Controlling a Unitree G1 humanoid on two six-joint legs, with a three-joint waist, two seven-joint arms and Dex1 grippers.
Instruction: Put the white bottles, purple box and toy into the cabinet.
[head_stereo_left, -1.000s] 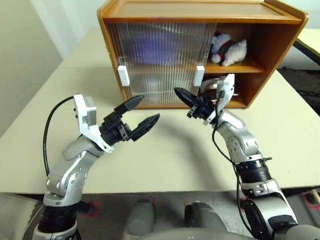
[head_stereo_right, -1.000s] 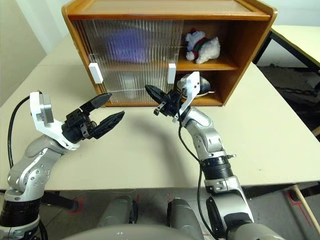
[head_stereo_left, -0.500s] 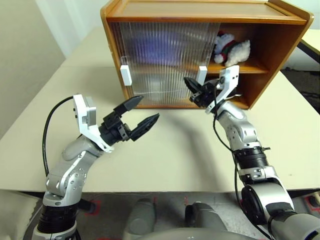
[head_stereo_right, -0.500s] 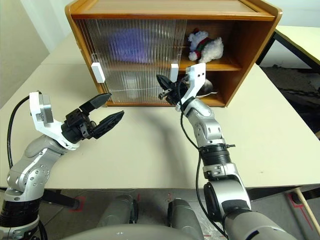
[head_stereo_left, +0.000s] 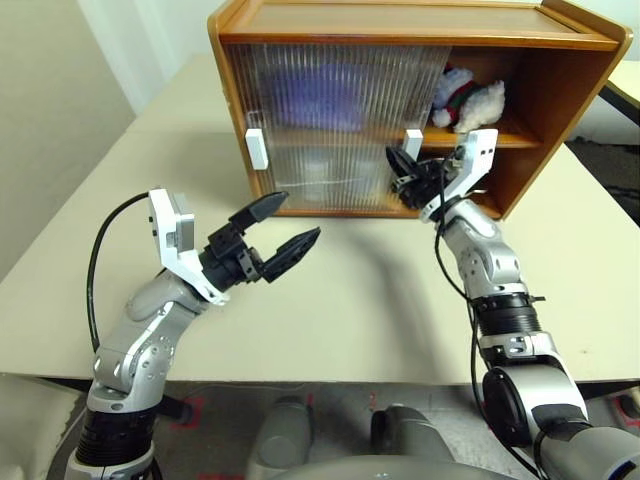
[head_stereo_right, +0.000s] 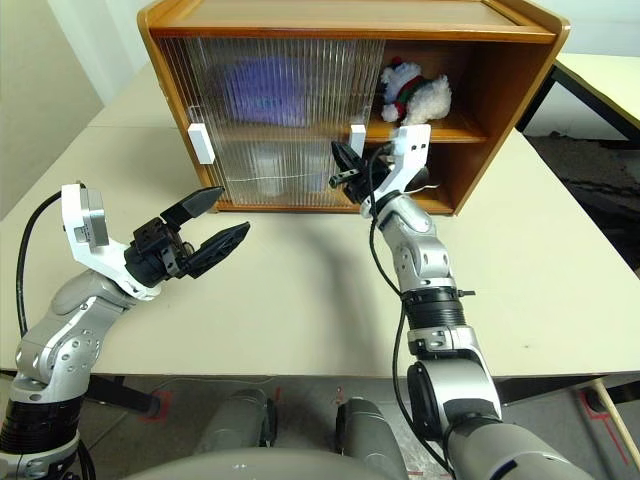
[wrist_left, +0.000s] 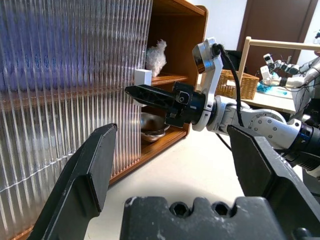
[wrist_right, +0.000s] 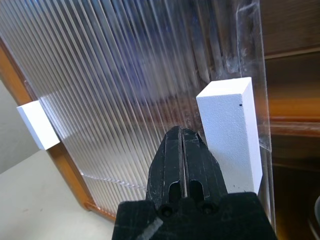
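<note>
1 item is clear in the cabinet (head_stereo_left: 560, 90): the toy (head_stereo_left: 468, 98) sits on the upper shelf in the open right bay. Purple box (head_stereo_left: 318, 92) reads as a blur behind the ribbed sliding door (head_stereo_left: 330, 125), with something white (head_stereo_left: 322, 172) below it, maybe the white bottles, cannot tell. Silver bowl (wrist_left: 153, 134) is on the bottom. Right gripper (head_stereo_right: 345, 166), fingers pressed together and empty, is tipped just beside the inner white handle (wrist_right: 231, 131). Left gripper (head_stereo_left: 278, 232) hangs wide open, empty, over the table (head_stereo_left: 380, 300). Risk: closed tip slips off the handle, door stays put or jams.
</note>
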